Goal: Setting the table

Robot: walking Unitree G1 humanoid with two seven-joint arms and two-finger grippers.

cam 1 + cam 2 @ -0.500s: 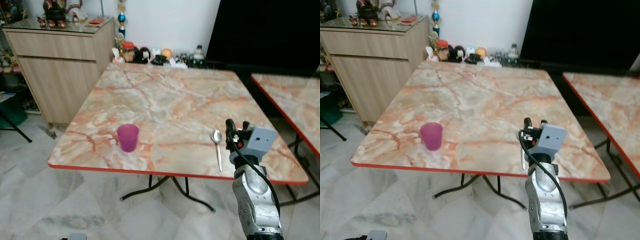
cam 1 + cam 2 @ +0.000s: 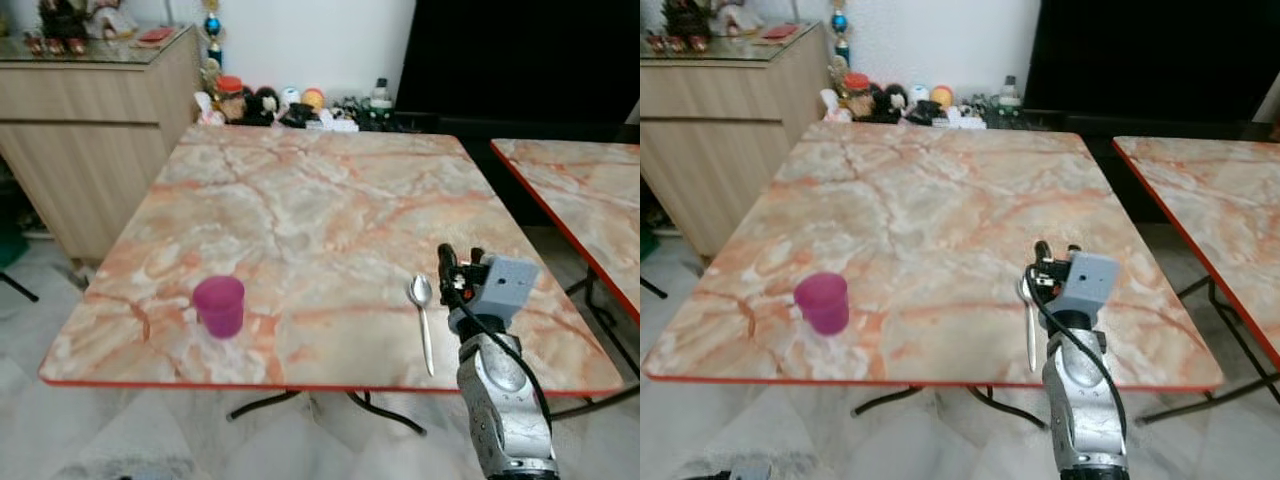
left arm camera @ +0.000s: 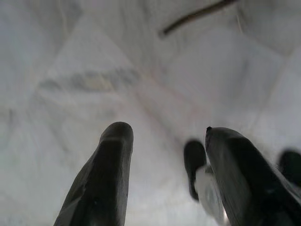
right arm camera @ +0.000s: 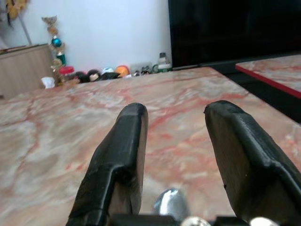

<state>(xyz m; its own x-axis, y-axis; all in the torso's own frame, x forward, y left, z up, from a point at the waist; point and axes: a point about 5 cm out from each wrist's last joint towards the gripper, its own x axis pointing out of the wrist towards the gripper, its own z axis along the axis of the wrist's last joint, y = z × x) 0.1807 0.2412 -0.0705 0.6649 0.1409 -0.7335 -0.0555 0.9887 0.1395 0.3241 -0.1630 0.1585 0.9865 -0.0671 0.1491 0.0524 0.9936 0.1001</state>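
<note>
Here the spoon (image 2: 424,318) lies flat near the table's (image 2: 330,200) front edge, handle toward the robot, just beside the right claw (image 4: 175,155), whose fingers are spread and empty. A low or off-line descent could nudge it over that edge. The purple cup (image 2: 219,306) stands well apart. The left claw (image 3: 164,174) hangs spread over the floor.

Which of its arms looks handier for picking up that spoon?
Probably the right. The right gripper is raised at the table's near edge, open, just beside the spoon. The left gripper hangs low, pointed at the floor.
</note>
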